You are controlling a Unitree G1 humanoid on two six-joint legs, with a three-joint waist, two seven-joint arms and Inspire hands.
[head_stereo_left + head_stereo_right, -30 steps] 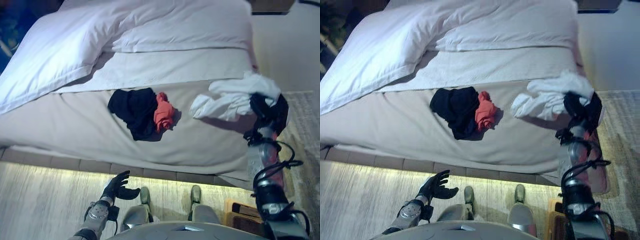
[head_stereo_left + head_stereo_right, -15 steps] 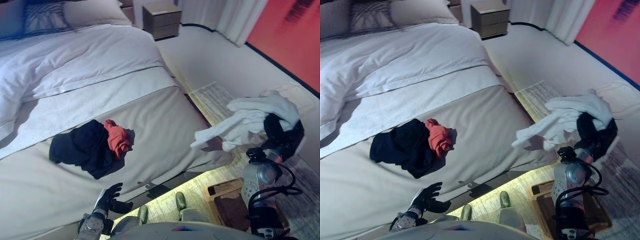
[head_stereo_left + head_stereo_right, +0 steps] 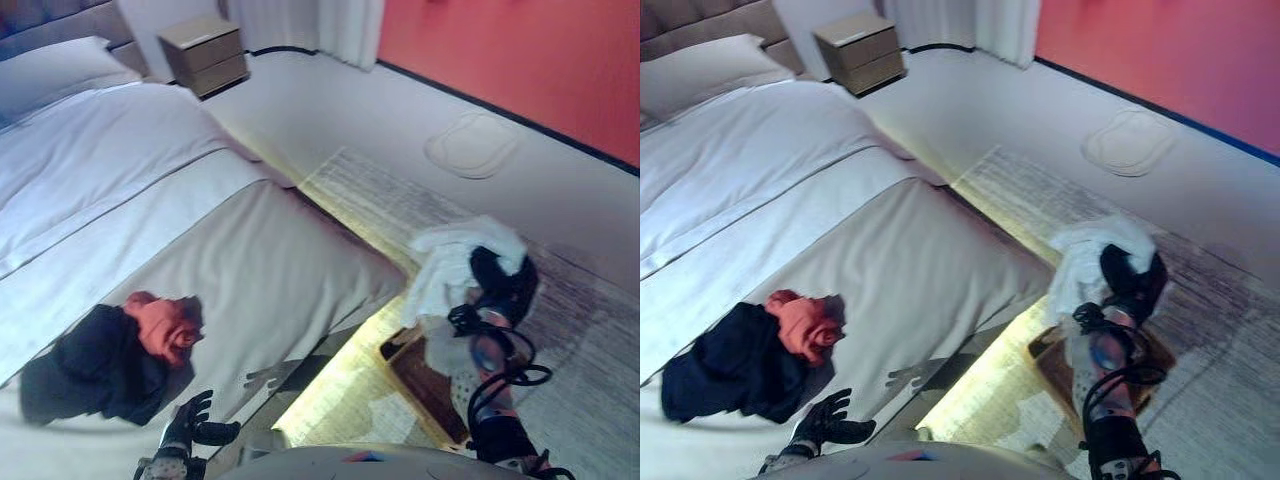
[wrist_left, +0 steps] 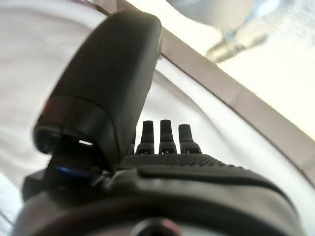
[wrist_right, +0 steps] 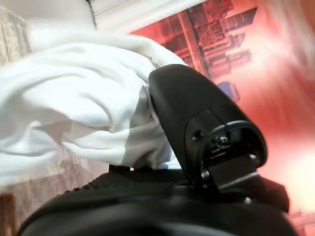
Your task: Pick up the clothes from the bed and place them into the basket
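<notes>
My right hand is shut on a white garment and holds it in the air beside the bed, above a brown basket on the floor. The garment fills the left part of my right wrist view, pinched under the thumb. A dark garment and a red-orange one lie bunched together on the grey bed cover at the lower left. My left hand hangs open just above the bed cover near its edge, its fingers straight.
A wooden nightstand stands at the far wall. A striped rug covers the floor around the basket. A red wall runs along the right. White bedding and a pillow lie at the head of the bed.
The camera has swung right, so the bed has shifted to the left of the picture. My right hand has carried the white garment off the bed to above the basket.
</notes>
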